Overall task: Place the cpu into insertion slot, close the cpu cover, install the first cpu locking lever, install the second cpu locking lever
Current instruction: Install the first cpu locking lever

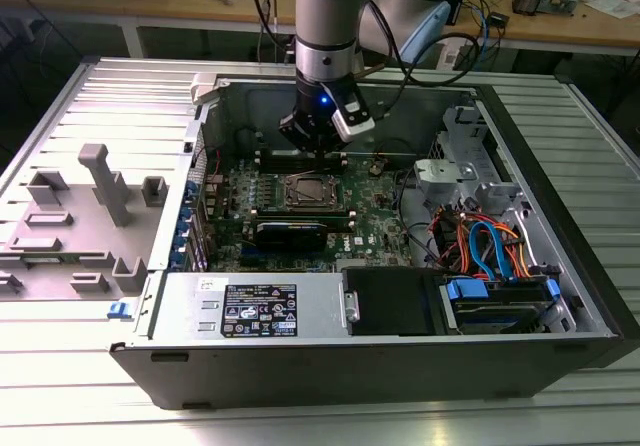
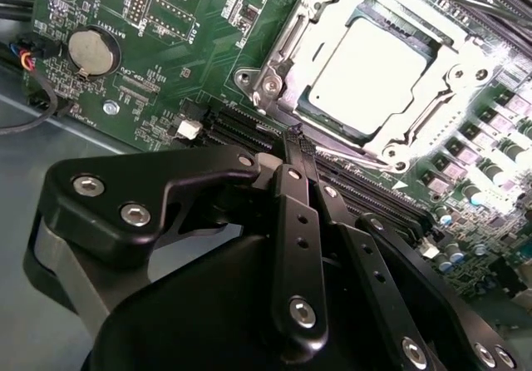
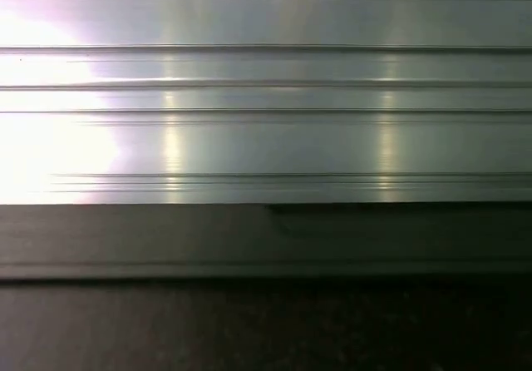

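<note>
Gripper (image 1: 318,138) is hanging inside the case (image 1: 400,371), just over the board (image 2: 166,22) — fingers (image 2: 298,221) pressed together, pinching nothing. In the second wrist view the tips are pointing at the slot (image 2: 309,107) edge, above the memory slots (image 2: 241,130). Cpu (image 2: 370,67) is sitting flat in the slot with the cover (image 2: 453,96) lying down around it, so I'm reading this as the lever step. Lever (image 2: 281,48) is running along the cover's side — can't tell if it's hooked. It's looking like a closed-tip sideways push and press-down, clear of the chip.
</note>
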`<action>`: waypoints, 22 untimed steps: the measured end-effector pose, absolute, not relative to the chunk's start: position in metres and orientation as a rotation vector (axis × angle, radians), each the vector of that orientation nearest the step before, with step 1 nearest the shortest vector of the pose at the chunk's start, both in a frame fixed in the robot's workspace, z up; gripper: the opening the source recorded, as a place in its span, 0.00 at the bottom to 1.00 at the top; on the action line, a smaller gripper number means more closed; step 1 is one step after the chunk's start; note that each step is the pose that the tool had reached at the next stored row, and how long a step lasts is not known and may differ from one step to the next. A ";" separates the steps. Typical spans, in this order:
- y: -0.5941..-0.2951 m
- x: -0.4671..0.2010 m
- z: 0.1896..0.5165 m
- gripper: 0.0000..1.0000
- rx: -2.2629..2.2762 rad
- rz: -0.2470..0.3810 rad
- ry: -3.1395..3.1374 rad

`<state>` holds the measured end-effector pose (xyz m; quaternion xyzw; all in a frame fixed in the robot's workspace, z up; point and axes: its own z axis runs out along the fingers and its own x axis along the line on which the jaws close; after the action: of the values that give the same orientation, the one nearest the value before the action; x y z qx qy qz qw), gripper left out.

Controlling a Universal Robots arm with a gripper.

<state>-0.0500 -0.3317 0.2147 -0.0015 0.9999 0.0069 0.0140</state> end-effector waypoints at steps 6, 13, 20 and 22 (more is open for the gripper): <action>-0.332 -0.048 0.213 0.11 -0.007 0.022 3.113; -0.332 -0.048 0.209 0.11 -0.007 0.021 3.113; -0.332 -0.048 0.209 0.11 -0.007 0.022 3.113; -0.332 -0.048 0.209 0.11 -0.007 0.022 3.113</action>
<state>-0.0478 -0.3317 0.2091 -0.0023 0.9999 0.0070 0.0141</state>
